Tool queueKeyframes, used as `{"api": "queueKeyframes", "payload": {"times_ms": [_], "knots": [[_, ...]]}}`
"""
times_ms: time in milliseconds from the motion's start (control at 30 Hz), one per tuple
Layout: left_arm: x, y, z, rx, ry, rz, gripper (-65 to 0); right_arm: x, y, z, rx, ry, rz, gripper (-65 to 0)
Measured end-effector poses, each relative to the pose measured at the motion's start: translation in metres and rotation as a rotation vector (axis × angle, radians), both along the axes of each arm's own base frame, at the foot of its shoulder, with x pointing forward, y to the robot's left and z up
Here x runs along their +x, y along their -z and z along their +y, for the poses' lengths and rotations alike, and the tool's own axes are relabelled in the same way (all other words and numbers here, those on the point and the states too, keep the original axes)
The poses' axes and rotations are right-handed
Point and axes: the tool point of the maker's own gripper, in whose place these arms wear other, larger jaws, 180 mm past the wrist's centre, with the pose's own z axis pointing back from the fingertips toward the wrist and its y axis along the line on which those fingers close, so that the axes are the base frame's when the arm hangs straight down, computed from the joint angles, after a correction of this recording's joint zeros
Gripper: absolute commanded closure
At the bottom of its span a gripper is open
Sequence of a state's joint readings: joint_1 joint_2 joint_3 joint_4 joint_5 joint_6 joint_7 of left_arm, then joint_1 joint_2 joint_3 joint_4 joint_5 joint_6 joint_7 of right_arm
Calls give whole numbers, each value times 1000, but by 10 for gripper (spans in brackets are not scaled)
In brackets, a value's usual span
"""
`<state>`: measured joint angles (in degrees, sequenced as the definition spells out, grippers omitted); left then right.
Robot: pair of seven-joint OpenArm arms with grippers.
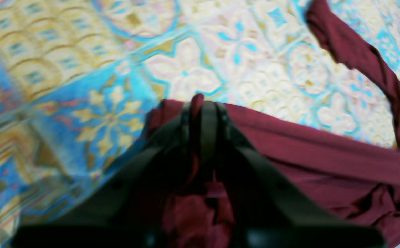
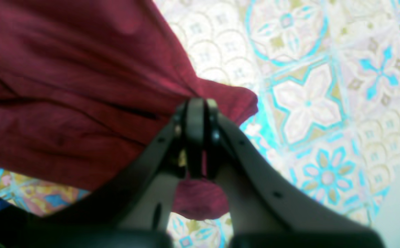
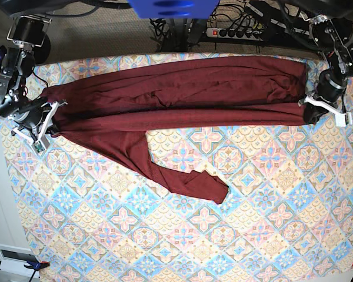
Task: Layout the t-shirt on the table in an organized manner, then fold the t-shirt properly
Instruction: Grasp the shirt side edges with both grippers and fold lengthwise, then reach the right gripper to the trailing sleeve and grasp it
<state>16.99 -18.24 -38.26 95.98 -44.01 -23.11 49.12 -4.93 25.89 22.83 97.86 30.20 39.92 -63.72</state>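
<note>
T-shirt (image 3: 176, 97) stretched as a long maroon band across the far part of the table (image 3: 235, 235), pulled between the two arms. One long sleeve (image 3: 182, 176) trails off the band toward the table's middle, lying loose and curled at its end.

Left gripper (image 1: 203, 103): jaws pressed together on a pinch of maroon fabric; a tuft of cloth pokes up between the tips. Right gripper (image 2: 200, 103): jaws likewise clamped tight on a bunched corner, with cloth bulging out past and below them.

Judgement on why: each arm holds one end of the garment so the tension draws the body straight and takes out slack. That fits the laying-out stage; folding looks not yet begun, as the body is gathered in lengthwise creases rather than flat.

What each view adds:
- Base view alone shows the whole span, both arms at opposite ends of the t-shirt, and the stray sleeve's full path. Grip detail there is too small to judge.
- Left wrist view shows the pinch itself and a taut hem edge running away from it, plus a twisted strip of cloth beyond.
- Right wrist view shows fabric fanning from the clamp in tension folds, lifted clear of the tile-patterned tablecloth (image 2: 306, 103) beneath.
</note>
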Motion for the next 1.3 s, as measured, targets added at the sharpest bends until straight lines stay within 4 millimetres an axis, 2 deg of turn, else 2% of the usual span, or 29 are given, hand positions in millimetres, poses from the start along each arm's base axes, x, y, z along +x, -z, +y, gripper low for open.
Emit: {"api": "queueKeyframes", "payload": {"times_ms": [133,333,433,533,700,767,900,1033,1100,1167,1300], "knots": [[-15,11,-1,0,5,49,-2,-21,17,1,-1,-3,65,0],[-17,14,-3,2,9,57,-3,-33,25,2,5,-7,92,0],[-17,20,-14,-8,37,76,-4,-45,34,1,-3,-5,132,0],[-22,29,-26,-13,79,109,-4,-48,35,1,-4,-5,139,0],[-44,49,-27,22,119,260,-4,-58,39,-4,-22,-11,167,0],[-43,49,-25,41,121,264,-4,-58,39,-5,-24,-11,168,0],[-45,52,-18,89,120,289,-5,-61,42,-22,-127,1,190,0],[-48,54,-18,95,121,300,-6,-62,43,-23,-139,2,195,0],[-52,60,-25,91,154,343,-27,-62,43,-23,-139,2,195,0],[-58,68,-41,84,224,398,-72,-62,43,-24,-142,2,196,-14],[-58,69,-47,85,265,409,-177,-60,34,-24,-186,-12,181,-106]]}}
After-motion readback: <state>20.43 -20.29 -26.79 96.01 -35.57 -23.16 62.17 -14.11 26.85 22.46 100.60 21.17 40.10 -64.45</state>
